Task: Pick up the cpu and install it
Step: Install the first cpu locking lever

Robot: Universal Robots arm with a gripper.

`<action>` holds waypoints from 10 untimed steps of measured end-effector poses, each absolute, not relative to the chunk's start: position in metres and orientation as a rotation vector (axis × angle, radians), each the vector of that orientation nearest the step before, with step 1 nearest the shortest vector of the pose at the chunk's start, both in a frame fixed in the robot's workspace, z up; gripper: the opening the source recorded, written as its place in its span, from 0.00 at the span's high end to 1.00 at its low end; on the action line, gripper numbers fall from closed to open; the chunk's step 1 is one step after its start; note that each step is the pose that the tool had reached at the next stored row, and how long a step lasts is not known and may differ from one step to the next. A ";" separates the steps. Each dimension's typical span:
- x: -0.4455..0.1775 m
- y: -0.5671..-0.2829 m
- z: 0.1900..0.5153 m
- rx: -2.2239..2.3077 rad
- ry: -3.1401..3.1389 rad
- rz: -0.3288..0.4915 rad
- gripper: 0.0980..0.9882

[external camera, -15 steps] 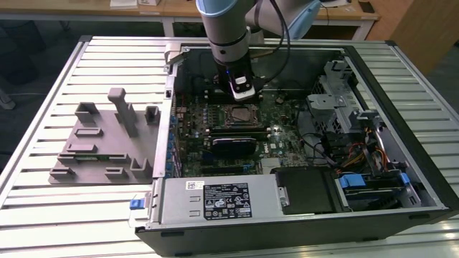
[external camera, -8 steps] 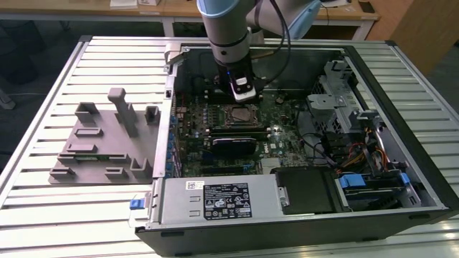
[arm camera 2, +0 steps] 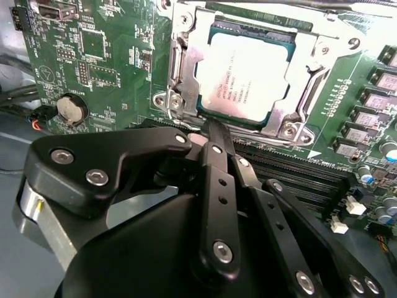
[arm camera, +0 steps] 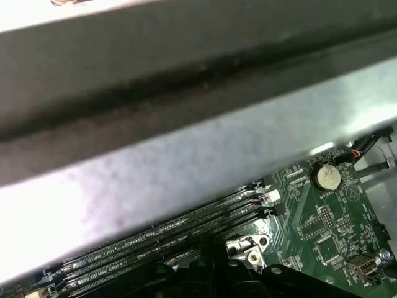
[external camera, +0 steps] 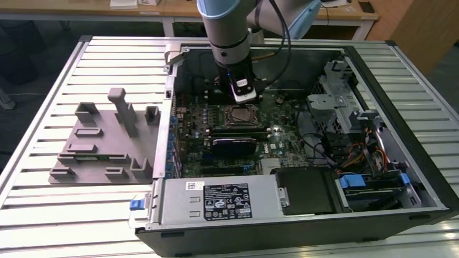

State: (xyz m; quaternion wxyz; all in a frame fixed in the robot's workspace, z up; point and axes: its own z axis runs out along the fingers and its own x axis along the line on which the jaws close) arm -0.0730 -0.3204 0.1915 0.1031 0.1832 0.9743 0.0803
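The cpu (arm camera 2: 245,77), a flat square chip with a silver-grey top, lies inside the metal-framed socket (arm camera 2: 186,74) on the green motherboard (arm camera 2: 99,56). My gripper (arm camera 2: 209,131) hovers just beside the socket's edge, over the memory slots (arm camera 2: 291,171). Its black fingers meet at the tips with nothing between them. In the exterior view the gripper (external camera: 244,100) hangs low inside the open computer case, just behind the socket (external camera: 239,115). The dark fingertips (arm camera: 211,270) also show in the first wrist view, beside a socket corner (arm camera: 248,248).
The open computer case (external camera: 301,226) lies on a slatted metal table (external camera: 107,59). A grey plastic fixture (external camera: 107,140) stands at the exterior view's left. Drive cages and cables (external camera: 351,134) fill the case's right side. A coin battery (arm camera 2: 69,108) sits near the socket.
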 end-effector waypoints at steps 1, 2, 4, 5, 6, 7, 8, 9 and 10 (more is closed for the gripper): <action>-0.073 -0.320 0.192 0.540 2.875 0.237 0.99; -0.073 -0.321 0.194 0.540 2.875 0.236 0.99; -0.073 -0.321 0.199 0.540 2.875 0.237 0.99; -0.073 -0.321 0.201 0.540 2.875 0.237 0.99; -0.073 -0.321 0.205 0.540 2.875 0.237 0.99; -0.073 -0.320 0.208 0.540 2.875 0.237 0.99; -0.073 -0.320 0.212 0.540 2.875 0.237 0.99; -0.073 -0.321 0.215 0.540 2.875 0.237 0.99; -0.073 -0.320 0.218 0.540 2.875 0.237 0.99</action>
